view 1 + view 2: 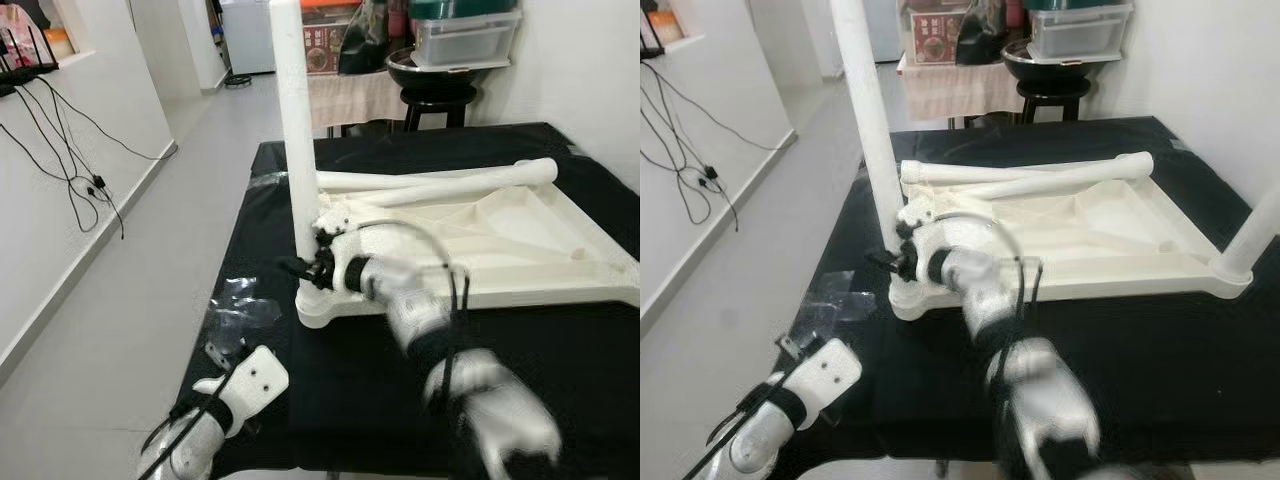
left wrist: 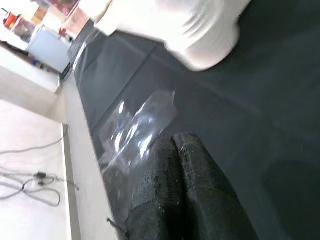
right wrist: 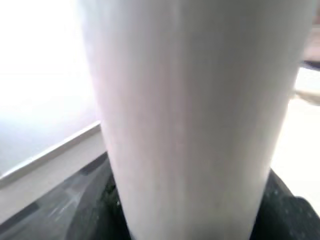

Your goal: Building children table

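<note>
A white children's table top [image 1: 480, 240] lies upside down on a black-covered table [image 1: 400, 380]. One white leg [image 1: 295, 130] stands upright in its near left corner. My right gripper [image 1: 308, 268] is at the foot of that leg, with its fingers shut around it; the leg [image 3: 190, 115] is very close in the right wrist view. A second upright leg [image 1: 1260, 235] stands at the near right corner. Two loose legs [image 1: 450, 180] lie across the top's far side. My left gripper [image 2: 180, 139] is shut and empty, low at the table's front left edge beside a clear plastic bag [image 2: 137, 130].
A black stool [image 1: 440, 100] with a bowl and a plastic box stands behind the table, next to a cloth-covered stand [image 1: 345, 95]. Cables [image 1: 75, 170] hang on the left wall. Open grey floor [image 1: 150, 280] runs along the left.
</note>
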Robot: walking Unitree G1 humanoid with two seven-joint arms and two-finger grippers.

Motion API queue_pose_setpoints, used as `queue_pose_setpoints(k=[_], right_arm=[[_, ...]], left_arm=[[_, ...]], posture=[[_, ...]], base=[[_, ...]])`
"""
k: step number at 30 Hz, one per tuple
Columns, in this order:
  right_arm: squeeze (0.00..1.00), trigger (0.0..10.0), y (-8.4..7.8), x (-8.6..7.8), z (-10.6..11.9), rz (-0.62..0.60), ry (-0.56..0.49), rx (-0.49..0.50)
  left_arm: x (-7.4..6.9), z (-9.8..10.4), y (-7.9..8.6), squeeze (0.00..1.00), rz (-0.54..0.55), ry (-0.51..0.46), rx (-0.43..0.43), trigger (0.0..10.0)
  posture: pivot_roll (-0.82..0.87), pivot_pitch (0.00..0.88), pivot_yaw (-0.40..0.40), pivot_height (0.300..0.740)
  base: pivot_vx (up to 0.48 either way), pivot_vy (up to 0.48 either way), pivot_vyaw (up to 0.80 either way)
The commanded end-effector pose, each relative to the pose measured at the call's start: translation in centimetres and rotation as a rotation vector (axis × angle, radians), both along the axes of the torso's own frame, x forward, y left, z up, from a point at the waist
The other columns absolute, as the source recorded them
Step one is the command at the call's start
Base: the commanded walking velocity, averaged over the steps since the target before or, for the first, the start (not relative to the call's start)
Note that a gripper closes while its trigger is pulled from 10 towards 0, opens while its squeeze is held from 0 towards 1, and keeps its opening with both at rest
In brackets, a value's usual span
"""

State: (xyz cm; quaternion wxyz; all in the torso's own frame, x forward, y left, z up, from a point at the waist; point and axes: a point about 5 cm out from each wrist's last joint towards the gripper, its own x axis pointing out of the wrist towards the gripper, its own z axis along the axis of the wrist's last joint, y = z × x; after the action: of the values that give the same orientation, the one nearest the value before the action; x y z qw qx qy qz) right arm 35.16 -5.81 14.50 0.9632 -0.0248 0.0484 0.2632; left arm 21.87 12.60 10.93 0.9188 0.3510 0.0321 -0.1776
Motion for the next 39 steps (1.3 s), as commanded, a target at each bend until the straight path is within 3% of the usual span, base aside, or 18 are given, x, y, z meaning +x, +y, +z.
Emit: queue_pose_setpoints(k=[1,3,7,8,9,10,13,14,16,18,19,22,23,24,27,36,37,39], right_arm=[[0.00,0.0,-1.4,-2.0,-2.5,-0.159,0.114,-0.016],[0.00,0.0,-1.5,-2.8,-2.8,-0.163,0.099,-0.032],[0.00,0.0,-1.5,-2.5,-2.5,-0.141,0.052,-0.070],[0.00,8.7,-1.3,-2.0,-2.3,-0.138,0.060,-0.080],[0.00,8.7,-1.3,-2.0,-2.3,-0.138,0.060,-0.080],[0.00,10.0,-1.0,-1.7,-2.2,-0.118,0.066,-0.076],[0.00,10.0,-0.8,-1.6,-1.8,-0.107,0.066,-0.062],[1.00,10.0,-0.6,-1.4,-1.3,-0.075,0.064,-0.042],[1.00,10.0,-0.4,-1.0,-0.5,-0.017,0.039,-0.004],[1.00,10.0,0.2,-0.1,1.1,0.200,0.002,0.061],[1.00,10.0,0.2,-0.1,1.1,0.200,0.002,0.061],[0.97,10.0,0.7,0.0,1.8,0.439,0.000,0.041],[0.97,10.0,0.7,0.0,1.8,0.439,0.000,0.041],[0.00,10.0,0.9,-0.1,1.8,0.543,0.009,0.006],[0.00,10.0,1.0,0.0,1.8,0.680,0.012,-0.071],[0.00,10.0,1.5,0.7,2.5,0.839,0.083,-0.059],[0.00,0.0,1.5,0.8,2.4,0.852,0.099,-0.051],[0.00,0.0,1.5,0.8,2.3,0.865,0.116,-0.043]], left_arm=[[-0.2,0.2,0.5,0.00,0.004,-0.008,0.020,10.0],[-0.2,0.2,0.5,0.00,0.004,-0.008,0.018,10.0],[-0.3,0.1,0.5,0.00,0.003,-0.007,0.016,10.0],[-0.3,0.2,0.5,0.00,0.003,-0.008,0.016,10.0],[-0.3,0.2,0.5,0.00,0.003,-0.008,0.016,10.0],[-0.3,0.2,0.4,0.00,0.003,-0.008,0.016,10.0],[-0.3,0.2,0.4,0.00,0.003,-0.009,0.016,10.0],[-0.4,0.3,0.4,0.00,0.003,-0.009,0.016,10.0],[-0.4,0.3,0.4,0.00,0.002,-0.010,0.015,10.0],[-0.3,0.3,0.4,0.00,0.002,-0.009,0.013,10.0],[-0.3,0.3,0.4,0.00,0.002,-0.009,0.013,10.0],[-0.1,0.2,0.5,0.00,0.003,-0.008,0.013,10.0],[-0.1,0.2,0.5,0.00,0.003,-0.008,0.013,10.0],[0.0,0.2,0.6,0.00,0.004,-0.007,0.013,10.0],[0.1,0.2,0.7,0.00,0.005,-0.006,0.014,10.0],[0.1,0.1,0.9,0.00,0.007,-0.006,0.017,10.0],[0.1,0.1,0.8,0.00,0.007,-0.006,0.017,10.0],[0.1,0.1,0.7,0.00,0.006,-0.007,0.017,10.0]], posture=[[-0.07,0.001,0.059,0.740],[-0.08,0.000,0.070,0.740],[-0.08,0.000,0.066,0.740],[-0.08,0.002,0.060,0.740],[-0.08,0.002,0.060,0.740],[-0.09,0.001,0.062,0.740],[-0.08,0.000,0.063,0.740],[-0.08,0.004,0.068,0.740],[-0.08,0.001,0.070,0.740],[-0.07,0.000,0.076,0.740],[-0.07,0.000,0.076,0.740],[-0.07,0.000,0.083,0.740],[-0.07,0.000,0.083,0.740],[-0.06,0.000,0.093,0.740],[-0.05,0.000,0.092,0.740],[-0.02,0.000,0.090,0.740],[-0.02,0.000,0.085,0.740],[-0.02,0.000,0.085,0.740]], base=[[0.000,0.000,0.00],[0.000,0.000,0.00],[0.000,0.000,0.00],[0.000,0.000,0.00],[0.000,0.000,0.00],[0.000,0.000,0.00],[0.000,0.000,0.00],[0.000,0.000,0.00],[0.000,0.000,0.00],[0.000,0.000,0.00],[0.000,0.000,0.00],[0.000,0.000,0.00],[0.000,0.000,0.00],[0.000,0.000,0.00],[0.000,0.000,0.00],[0.000,0.000,0.00],[0.000,0.000,0.00],[0.000,0.000,0.00]])
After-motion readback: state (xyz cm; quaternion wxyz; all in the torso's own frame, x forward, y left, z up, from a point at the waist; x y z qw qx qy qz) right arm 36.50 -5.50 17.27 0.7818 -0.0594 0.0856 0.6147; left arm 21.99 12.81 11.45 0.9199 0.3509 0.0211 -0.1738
